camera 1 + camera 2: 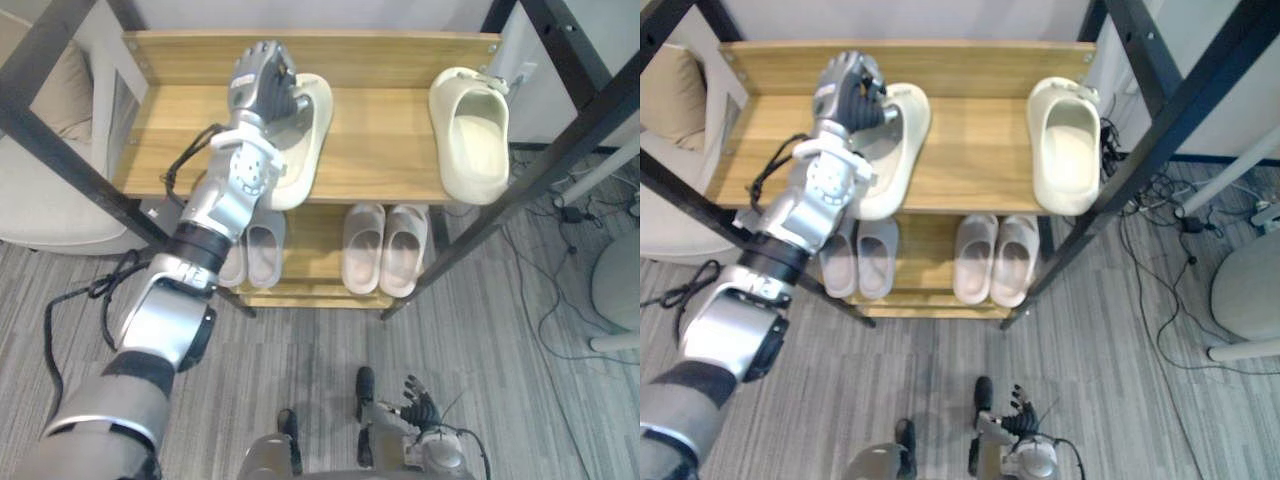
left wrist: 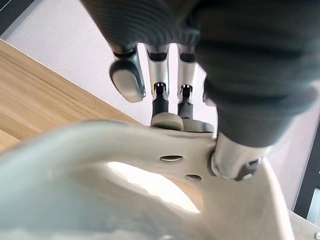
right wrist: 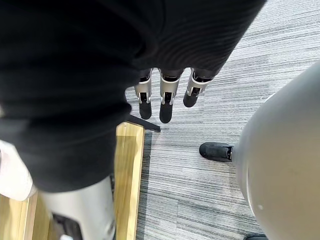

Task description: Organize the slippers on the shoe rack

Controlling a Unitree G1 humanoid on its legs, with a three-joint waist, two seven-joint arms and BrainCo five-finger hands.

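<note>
On the top shelf point(image 1: 380, 130) of the wooden shoe rack lies a cream slipper point(image 1: 318, 110), toe toward the back wall. My left hand point(image 1: 262, 85) sits over its strap; in the left wrist view the fingers point(image 2: 165, 75) curl over the strap of the slipper point(image 2: 165, 170) and the thumb presses its side. A second cream slipper point(image 1: 472, 130) lies apart at the shelf's right end. My right hand point(image 1: 420, 408) hangs low near the floor, its fingers point(image 3: 162, 100) straight and holding nothing.
The lower shelf holds a pale pink pair point(image 1: 385, 248) and a greyish pair point(image 1: 255, 250) partly behind my left arm. Black frame posts point(image 1: 560, 140) cross diagonally on both sides. A beige cushion point(image 1: 60, 90) is at the left, cables point(image 1: 560, 260) on the floor at the right.
</note>
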